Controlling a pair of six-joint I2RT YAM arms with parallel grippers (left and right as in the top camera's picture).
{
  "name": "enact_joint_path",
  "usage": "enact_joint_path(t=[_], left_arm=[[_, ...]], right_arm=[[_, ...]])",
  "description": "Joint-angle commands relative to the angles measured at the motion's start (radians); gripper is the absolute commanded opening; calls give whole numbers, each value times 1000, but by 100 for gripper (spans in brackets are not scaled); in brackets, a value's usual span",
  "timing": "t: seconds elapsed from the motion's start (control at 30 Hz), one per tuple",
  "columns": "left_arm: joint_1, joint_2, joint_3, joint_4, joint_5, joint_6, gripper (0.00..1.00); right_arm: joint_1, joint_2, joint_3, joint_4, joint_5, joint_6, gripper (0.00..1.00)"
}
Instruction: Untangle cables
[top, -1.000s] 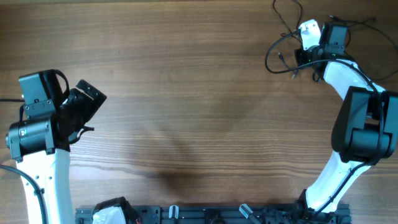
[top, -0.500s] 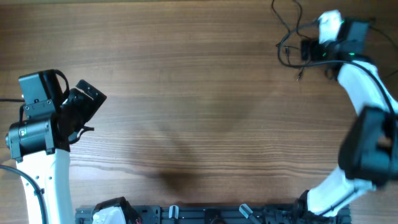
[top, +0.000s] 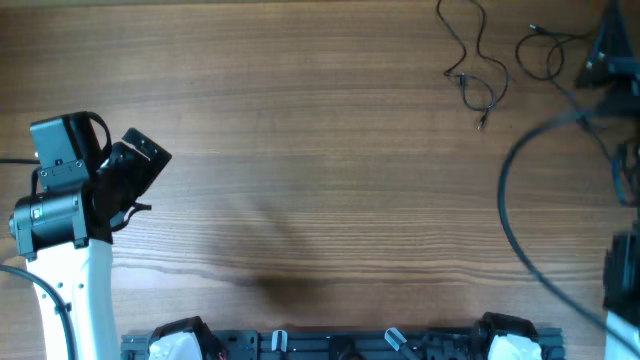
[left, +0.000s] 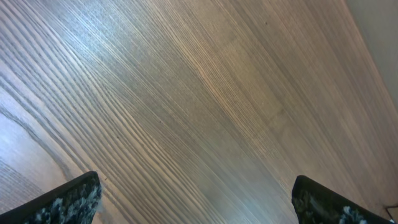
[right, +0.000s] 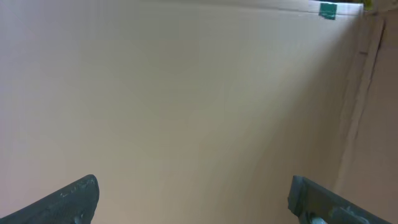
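Since a second earlier the right arm (top: 606, 58) had swung off the cables (top: 476, 72), left loose at the far right of the table (top: 320, 150). Left wrist: left gripper (left: 193, 199) gaped wide, empty. Right wrist: right gripper (right: 193, 199) likewise spread, holding nothing.

The left arm (top: 62, 265) stood at the left edge of the worktop (top: 320, 150). Its white link rose from the near edge to a black wrist, which bent toward the middle. The left end effector (left: 194, 186) hung tilted above the worktop, with both fingers (left: 68, 199) spread wide and nothing between them. The right arm (top: 608, 60) showed only as a dark blur along the right edge, with its upper part near the far right corner. The right end effector (right: 193, 190) had its fingers (right: 68, 199) wide apart too, and it held nothing.
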Motion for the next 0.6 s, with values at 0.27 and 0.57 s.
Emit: enact_joint_path(t=[0.27,0.57], left_arm=[[5,-14,1,3,11,19,100],[5,-14,1,3,11,19,100]], right_arm=[[5,-278,1,-40,-100,208,100],[3,-655,-97,-79,-98,201,100]])
